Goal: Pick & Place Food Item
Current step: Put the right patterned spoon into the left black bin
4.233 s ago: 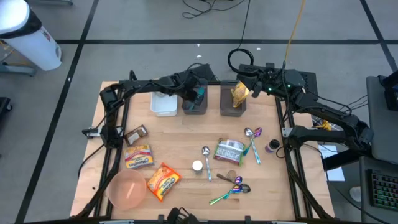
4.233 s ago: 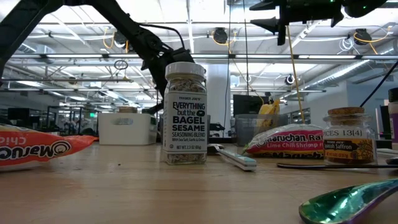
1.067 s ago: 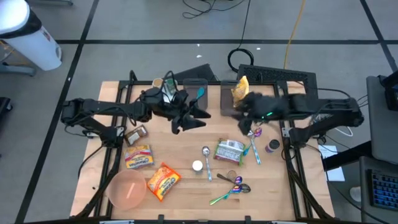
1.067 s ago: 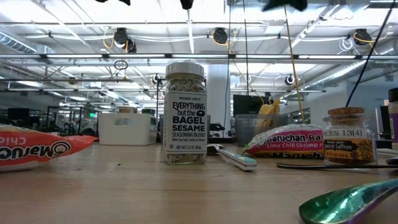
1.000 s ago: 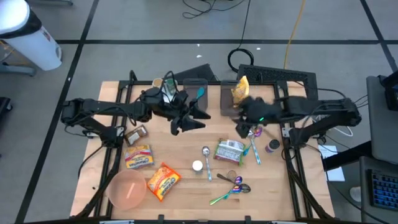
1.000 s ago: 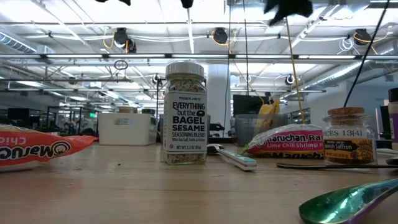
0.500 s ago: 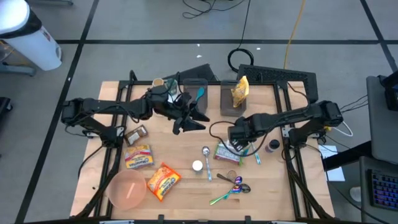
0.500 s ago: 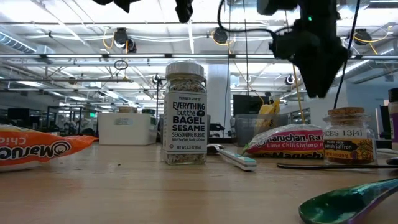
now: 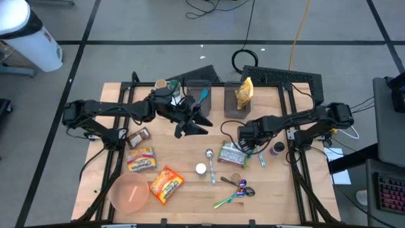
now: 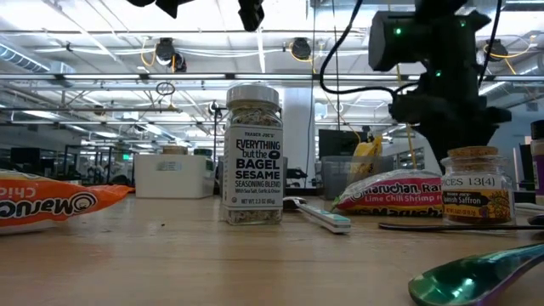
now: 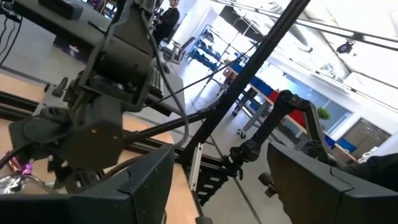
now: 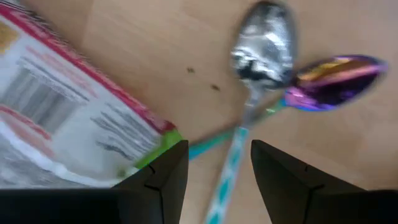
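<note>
The food item nearest a gripper is a silver, red-edged ramen packet [image 9: 233, 154], lying flat on the table right of centre; it also shows in the low view [image 10: 387, 192]. My right gripper [image 9: 245, 143] points down just above the packet's far right corner [image 12: 143, 146]. It is open, and through the gap between its fingers [image 12: 217, 186] I see bare table and a teal spoon handle. My left gripper [image 9: 197, 120] hangs open and level high over the table's far middle, with nothing between its fingers [image 11: 217, 193].
Two dark bins [image 9: 198, 98] [image 9: 235, 109] stand at the far edge, the right one holding a yellow bag [image 9: 244, 92]. Spoons [image 9: 258, 140] and a saffron jar [image 9: 277, 149] lie right of the packet. A seasoning jar [image 10: 252, 155], two more packets [image 9: 140, 159] [image 9: 166, 184] and a pink bowl [image 9: 130, 193] sit nearer and leftward.
My right gripper has dropped from high beside the right bin down toward the ramen packet, moving toward the table's near edge and tipping over until it points down. Its fingers have kept the same gap. The packet and the other things have stayed put.
</note>
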Robot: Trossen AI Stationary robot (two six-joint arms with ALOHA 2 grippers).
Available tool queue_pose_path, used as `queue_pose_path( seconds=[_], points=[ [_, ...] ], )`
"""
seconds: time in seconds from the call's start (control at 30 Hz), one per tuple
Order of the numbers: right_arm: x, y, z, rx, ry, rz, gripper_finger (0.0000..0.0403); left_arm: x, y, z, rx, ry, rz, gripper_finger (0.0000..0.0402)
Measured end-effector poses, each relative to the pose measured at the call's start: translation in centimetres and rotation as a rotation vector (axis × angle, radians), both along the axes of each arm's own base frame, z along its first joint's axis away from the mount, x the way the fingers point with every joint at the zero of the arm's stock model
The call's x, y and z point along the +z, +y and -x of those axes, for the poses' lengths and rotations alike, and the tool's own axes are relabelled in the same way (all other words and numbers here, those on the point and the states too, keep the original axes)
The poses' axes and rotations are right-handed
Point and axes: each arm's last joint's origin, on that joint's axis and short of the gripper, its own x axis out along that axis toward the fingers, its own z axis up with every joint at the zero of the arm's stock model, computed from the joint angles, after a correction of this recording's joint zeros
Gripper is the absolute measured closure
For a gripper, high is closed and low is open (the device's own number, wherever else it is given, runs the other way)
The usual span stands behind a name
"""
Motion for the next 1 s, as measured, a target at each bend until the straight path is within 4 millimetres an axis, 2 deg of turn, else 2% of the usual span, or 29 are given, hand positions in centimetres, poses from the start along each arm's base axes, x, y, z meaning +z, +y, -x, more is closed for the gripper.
queue_pose_path(
  seconds=[0.37, 1.0],
  points=[
    [-2.0, -2.0, 0.7, -0.047, -0.013, -0.036, 0.0236, 0.0, 0.0, 0.0, 0.001, -0.001, -0.001, 0.0133],
    [-3.2, -4.0, 1.0, -0.082, -0.076, -0.074, 0.0236, 0.0, 0.0, 0.0, 0.004, -0.016, -0.033, 0.0133]
  ],
)
